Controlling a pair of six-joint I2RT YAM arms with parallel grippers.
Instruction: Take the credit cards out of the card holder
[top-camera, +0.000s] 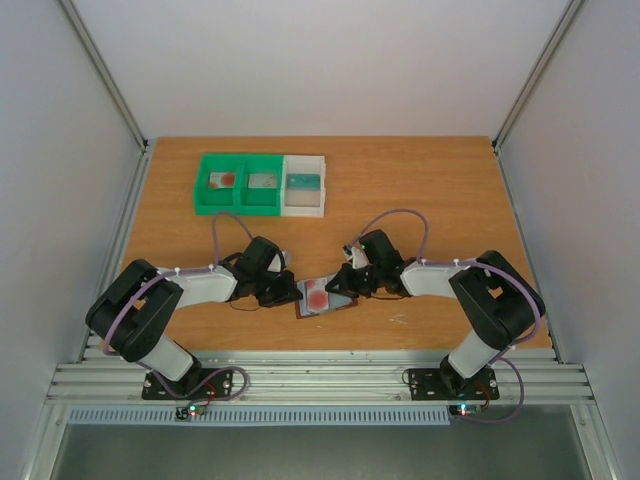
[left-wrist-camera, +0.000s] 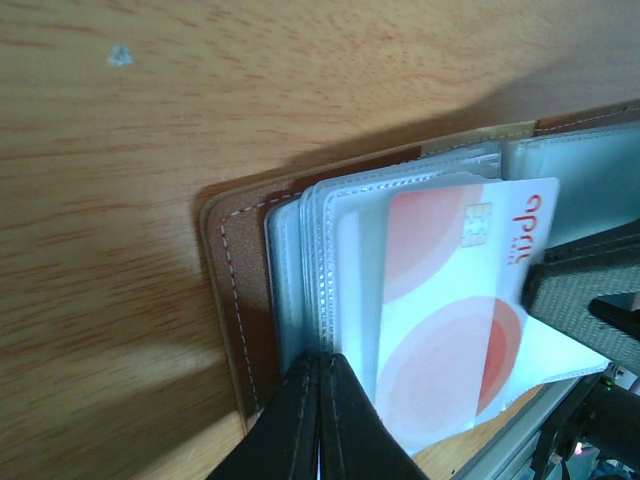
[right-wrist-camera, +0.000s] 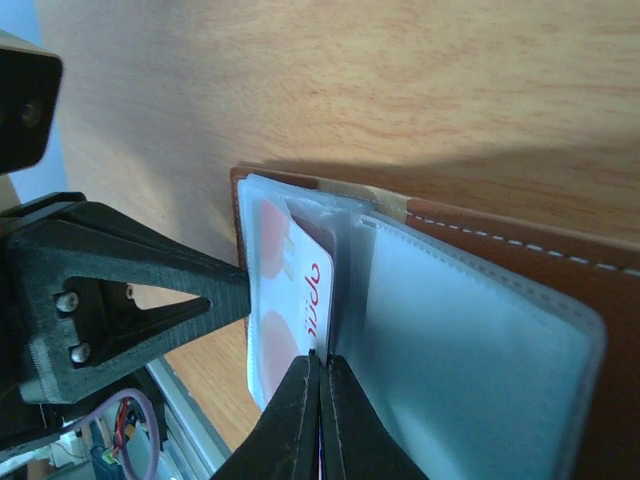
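Observation:
The brown card holder (top-camera: 341, 304) lies open on the table between my two grippers, its clear plastic sleeves fanned out. A white credit card with red circles (left-wrist-camera: 450, 330) sticks partway out of a sleeve. My left gripper (left-wrist-camera: 322, 362) is shut on the edge of the sleeves beside the brown leather cover (left-wrist-camera: 235, 290). From the opposite side, my right gripper (right-wrist-camera: 320, 362) is shut on the edge of the same credit card (right-wrist-camera: 285, 300), next to a pale sleeve (right-wrist-camera: 450, 340). In the top view the left gripper (top-camera: 293, 293) and right gripper (top-camera: 343, 288) flank the card (top-camera: 318, 297).
At the back of the table stand a green two-compartment bin (top-camera: 238, 183) and a white bin (top-camera: 303, 185), with small cards or items inside. The metal rail of the table's near edge (top-camera: 320, 378) runs a little in front of the card holder.

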